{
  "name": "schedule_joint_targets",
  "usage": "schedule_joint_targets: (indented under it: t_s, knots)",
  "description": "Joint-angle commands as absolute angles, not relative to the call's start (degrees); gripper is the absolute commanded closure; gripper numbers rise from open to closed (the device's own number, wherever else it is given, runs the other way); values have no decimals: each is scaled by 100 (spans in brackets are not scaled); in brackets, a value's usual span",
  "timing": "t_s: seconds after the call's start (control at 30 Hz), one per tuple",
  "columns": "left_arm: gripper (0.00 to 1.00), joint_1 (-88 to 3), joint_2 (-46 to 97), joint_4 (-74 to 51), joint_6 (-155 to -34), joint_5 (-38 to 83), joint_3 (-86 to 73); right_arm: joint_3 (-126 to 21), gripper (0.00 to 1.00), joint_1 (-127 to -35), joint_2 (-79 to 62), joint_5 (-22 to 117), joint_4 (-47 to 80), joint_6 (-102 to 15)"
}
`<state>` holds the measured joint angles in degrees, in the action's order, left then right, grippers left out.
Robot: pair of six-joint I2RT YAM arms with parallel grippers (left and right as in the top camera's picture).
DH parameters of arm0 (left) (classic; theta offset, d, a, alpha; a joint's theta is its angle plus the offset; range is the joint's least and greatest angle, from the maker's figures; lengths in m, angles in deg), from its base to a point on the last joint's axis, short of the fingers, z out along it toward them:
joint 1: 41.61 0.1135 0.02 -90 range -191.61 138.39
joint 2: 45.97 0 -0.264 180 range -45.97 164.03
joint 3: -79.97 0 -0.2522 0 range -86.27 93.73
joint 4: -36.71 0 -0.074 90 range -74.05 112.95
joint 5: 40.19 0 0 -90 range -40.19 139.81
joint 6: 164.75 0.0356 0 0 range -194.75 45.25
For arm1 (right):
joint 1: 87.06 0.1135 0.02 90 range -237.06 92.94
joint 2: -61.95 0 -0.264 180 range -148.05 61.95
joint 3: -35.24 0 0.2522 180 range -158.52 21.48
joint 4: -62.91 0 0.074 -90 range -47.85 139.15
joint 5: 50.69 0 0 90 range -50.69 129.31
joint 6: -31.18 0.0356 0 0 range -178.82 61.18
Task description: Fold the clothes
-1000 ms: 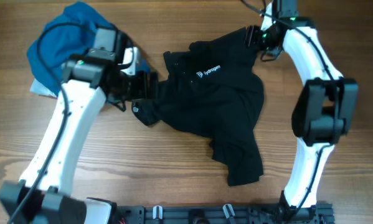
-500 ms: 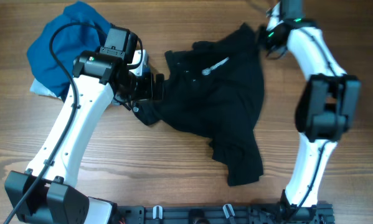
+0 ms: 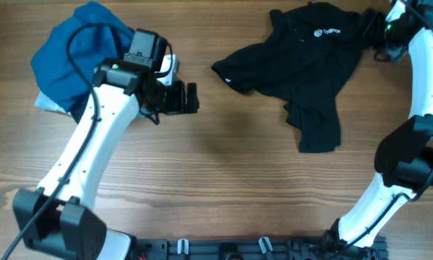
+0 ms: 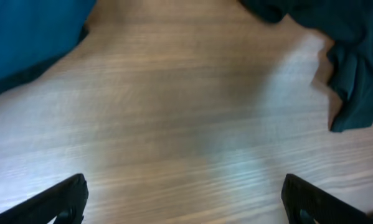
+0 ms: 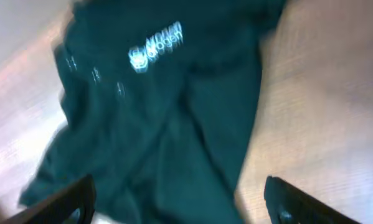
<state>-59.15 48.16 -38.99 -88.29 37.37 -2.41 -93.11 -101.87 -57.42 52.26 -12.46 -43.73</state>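
Moved: black shirt [image 3: 310,65] has gone from desk [image 3: 223,166] centre to far right corner, probably dragged clear for spreading.
Left pincer [image 3: 191,97]: wide open, empty, over bare wood.
Logo [image 3: 326,32]: facing up; cloth crumpled, unfolded.
Right pincer [image 5: 183,196]: jaws spread above the shirt, gripping nothing.

Open table [image 3: 230,173] lies between the blue bundle [image 3: 68,54] and the black shirt [image 3: 310,68].

Matt cloth shirt [image 3: 314,68], wooden table [image 3: 223,184]

surface: wooden table [image 3: 223,173] (grain running left to right) | light: soft pale glare on the wood | near edge: dark rail [image 3: 259,249]
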Motion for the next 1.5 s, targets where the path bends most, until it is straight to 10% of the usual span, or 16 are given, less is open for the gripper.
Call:
schedule_joint_targets:
  t_s: [0.0, 0.37, 0.5, 0.7, 0.83, 1.0, 1.23, 1.4, 1.47]
  knots:
    - [7, -6170, 5371, -3081, -8715, 3758, -206, -9208, 13, -9981, -5858, 5629, -1711, -4644]
    - [27, -6614, 7331, 645, -10527, 2043, -204, -9151, 16, -9330, -5858, 5747, -2369, -4838]
    - [50, -6719, 7666, 871, -10671, 2030, -204, -8972, 71, -8871, -5858, 6313, -2319, -5159]
    - [65, -6223, 7257, -303, -10368, 2287, -198, -7700, 87, -7739, -5858, 6750, -680, -5666]
    - [66, -5683, 6763, -1208, -9922, 2283, -198, -6920, 49, -7199, -5860, 6044, 614, -5343]
    - [63, -5307, 6134, -1868, -9697, 2285, -198, -6264, 40, -7112, -5860, 5784, 1812, -4797]
    - [57, -5307, 5231, -2043, -9699, 2283, -198, -5827, 56, -7099, -5921, 5495, 2564, -4187]
    - [55, -5309, 4593, -2157, -9699, 2285, -198, -5827, 95, -7072, -6055, 5495, 2627, -4045]
    - [52, -5309, 4295, -2218, -9697, 2287, -198, -5833, 96, -7072, -6028, 5657, 2529, -4084]
